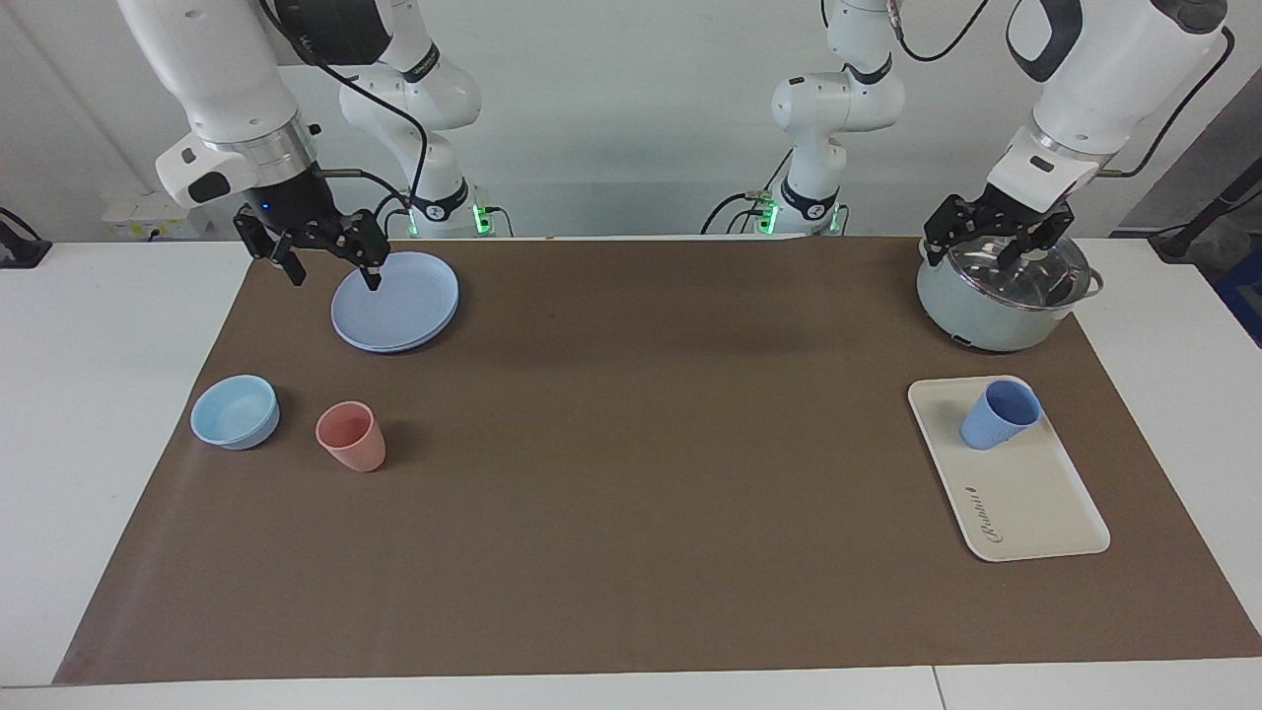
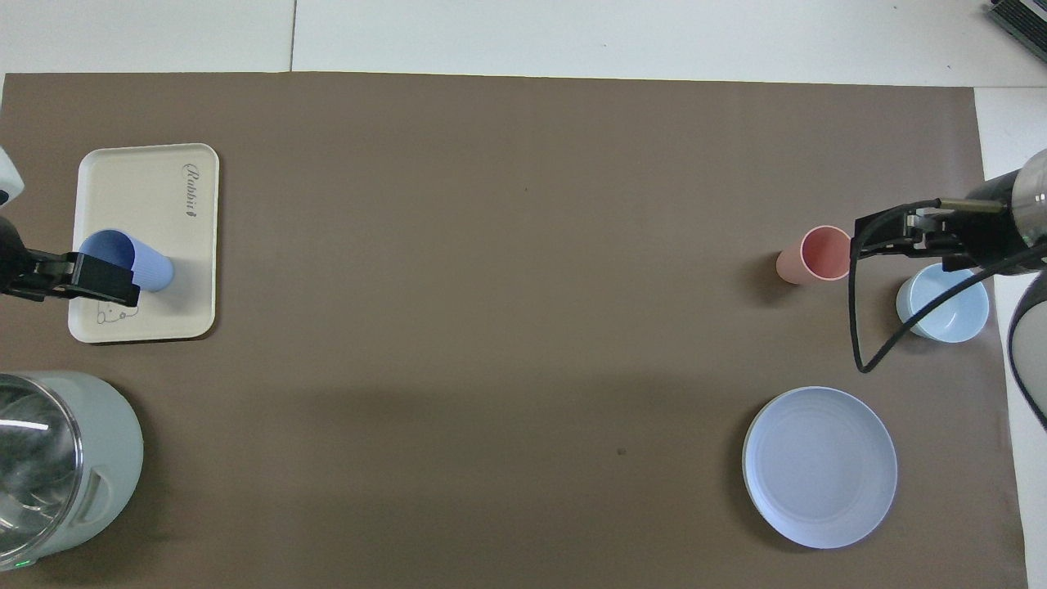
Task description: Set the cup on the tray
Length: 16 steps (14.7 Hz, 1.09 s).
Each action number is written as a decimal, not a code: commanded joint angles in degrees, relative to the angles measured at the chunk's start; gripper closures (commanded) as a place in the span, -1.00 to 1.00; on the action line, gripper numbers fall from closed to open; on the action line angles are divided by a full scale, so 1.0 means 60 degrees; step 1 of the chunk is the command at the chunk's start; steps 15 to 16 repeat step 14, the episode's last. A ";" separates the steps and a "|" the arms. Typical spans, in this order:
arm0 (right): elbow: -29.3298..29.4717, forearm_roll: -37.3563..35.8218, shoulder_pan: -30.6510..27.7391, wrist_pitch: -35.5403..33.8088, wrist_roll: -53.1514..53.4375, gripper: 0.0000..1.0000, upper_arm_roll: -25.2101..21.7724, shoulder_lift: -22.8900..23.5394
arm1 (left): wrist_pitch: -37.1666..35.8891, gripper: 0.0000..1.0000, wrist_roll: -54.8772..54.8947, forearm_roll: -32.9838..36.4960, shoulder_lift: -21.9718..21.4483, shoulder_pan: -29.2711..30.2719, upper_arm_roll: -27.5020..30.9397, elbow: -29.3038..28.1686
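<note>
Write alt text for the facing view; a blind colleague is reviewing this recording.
A blue cup stands upright on a cream tray at the left arm's end of a brown mat. The left gripper hangs open above the tray; the right gripper hangs open over a pink cup.

Cup [image 1: 1000, 414] upright on tray [image 1: 1035, 503]; left gripper [image 1: 996, 242] over tray, fingers apart

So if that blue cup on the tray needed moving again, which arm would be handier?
The left arm. Its gripper hangs over the tray, at the same end of the table as the cup. The right gripper is over the pink cup.
</note>
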 commanded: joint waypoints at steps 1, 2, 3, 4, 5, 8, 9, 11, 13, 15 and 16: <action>-0.0203 -0.0078 0.0035 -0.0102 -0.0255 -0.99 0.0047 -0.0156 | 0.0044 -1.00 0.0116 0.0202 -0.0283 0.0038 -0.0023 -0.0291; -0.0189 -0.0078 0.0065 -0.0073 -0.0255 -0.99 0.0090 -0.0156 | 0.0044 -1.00 0.0116 0.0202 -0.0283 0.0038 -0.0038 -0.0291; -0.0145 -0.0035 0.0050 -0.0073 -0.0269 -0.99 0.0120 -0.0142 | 0.0044 -1.00 0.0116 0.0202 -0.0283 0.0038 -0.0023 -0.0291; -0.0116 -0.0034 0.0065 -0.0102 -0.0299 -0.99 0.0135 -0.0156 | 0.0044 -1.00 0.0116 0.0202 -0.0283 0.0038 -0.0023 -0.0306; -0.0130 0.0009 -0.0008 -0.0087 -0.0589 -0.99 0.0135 -0.0214 | 0.0044 -1.00 0.0116 0.0202 -0.0283 0.0038 -0.0023 -0.0291; -0.0159 0.0053 -0.0242 -0.0058 -0.1456 -0.99 0.0062 -0.0215 | 0.0044 -1.00 0.0116 0.0202 -0.0283 0.0038 -0.0023 -0.0306; -0.0159 0.0053 -0.0243 -0.0058 -0.1485 -0.99 0.0062 -0.0215 | 0.0044 -1.00 0.0116 0.0202 -0.0283 0.0038 -0.0023 -0.0291; -0.0159 0.0053 -0.0228 -0.0058 -0.1500 -0.99 0.0076 -0.0215 | 0.0044 -1.00 0.0116 0.0202 -0.0283 0.0038 -0.0023 -0.0291; -0.0174 0.0053 -0.0141 -0.0146 -0.1544 -0.99 0.0076 -0.0244 | 0.0044 -1.00 0.0116 0.0202 -0.0283 0.0038 -0.0023 -0.0306; -0.0174 0.0053 -0.0140 -0.0131 -0.1529 -0.99 0.0076 -0.0244 | 0.0044 -1.00 0.0116 0.0202 -0.0283 0.0038 -0.0038 -0.0291; -0.0174 0.0053 -0.0140 -0.0131 -0.1529 -0.99 0.0076 -0.0244 | 0.0044 -1.00 0.0116 0.0202 -0.0283 0.0038 -0.0038 -0.0291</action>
